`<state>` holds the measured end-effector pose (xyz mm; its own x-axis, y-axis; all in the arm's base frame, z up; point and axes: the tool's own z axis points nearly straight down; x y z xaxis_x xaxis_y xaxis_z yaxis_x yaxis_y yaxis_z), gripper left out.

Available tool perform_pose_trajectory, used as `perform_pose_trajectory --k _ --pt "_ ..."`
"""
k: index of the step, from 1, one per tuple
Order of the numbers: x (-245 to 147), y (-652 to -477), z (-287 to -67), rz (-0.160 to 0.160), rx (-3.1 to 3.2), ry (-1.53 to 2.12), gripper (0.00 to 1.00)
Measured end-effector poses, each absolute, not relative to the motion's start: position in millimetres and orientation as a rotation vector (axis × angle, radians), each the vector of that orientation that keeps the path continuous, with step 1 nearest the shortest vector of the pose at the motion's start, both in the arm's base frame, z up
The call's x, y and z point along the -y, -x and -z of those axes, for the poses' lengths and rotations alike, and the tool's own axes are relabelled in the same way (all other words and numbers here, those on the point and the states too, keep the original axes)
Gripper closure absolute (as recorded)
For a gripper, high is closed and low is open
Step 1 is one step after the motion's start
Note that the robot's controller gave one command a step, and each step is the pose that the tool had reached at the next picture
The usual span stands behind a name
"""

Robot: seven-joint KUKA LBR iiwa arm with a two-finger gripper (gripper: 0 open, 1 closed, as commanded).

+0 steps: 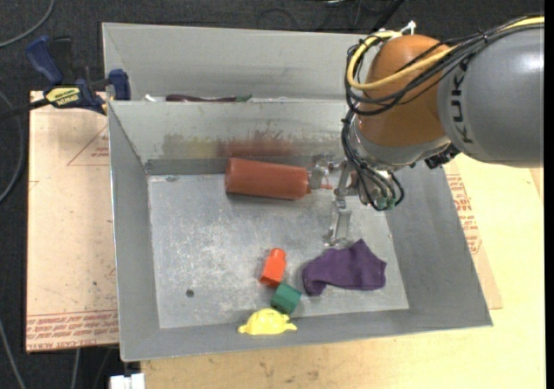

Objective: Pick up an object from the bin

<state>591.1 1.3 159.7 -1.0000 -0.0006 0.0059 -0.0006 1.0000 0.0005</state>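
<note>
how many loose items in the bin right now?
5: red-brown cylinder at back, orange block and green block front centre, yellow piece at front edge, purple cloth front right. Arm may hide more.

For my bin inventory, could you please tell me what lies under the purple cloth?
Nothing pokes out from under the cloth; bin floor shows at its edges. Whatever its crumpled folds cover cannot be seen.

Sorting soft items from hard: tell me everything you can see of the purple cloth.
The purple cloth is a soft, crumpled, dull fabric piece lying limp on the bin floor, front right. Its left end tapers toward the green block. The gripper hangs at its rear edge; whether they touch cannot be told.
</note>
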Motion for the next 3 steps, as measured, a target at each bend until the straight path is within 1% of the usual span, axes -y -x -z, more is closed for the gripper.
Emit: perform_pose_trajectory --k 1,2,3 --pt "-1.3 -592.7 -164.3 0.001 3.143 -0.001 0.0" --pt "1.0 -586.9 -153.7 0.0 3.148 -0.081 0.0" --pt "5.1 -553.3 -122.3 0.001 3.132 -0.268 0.0"
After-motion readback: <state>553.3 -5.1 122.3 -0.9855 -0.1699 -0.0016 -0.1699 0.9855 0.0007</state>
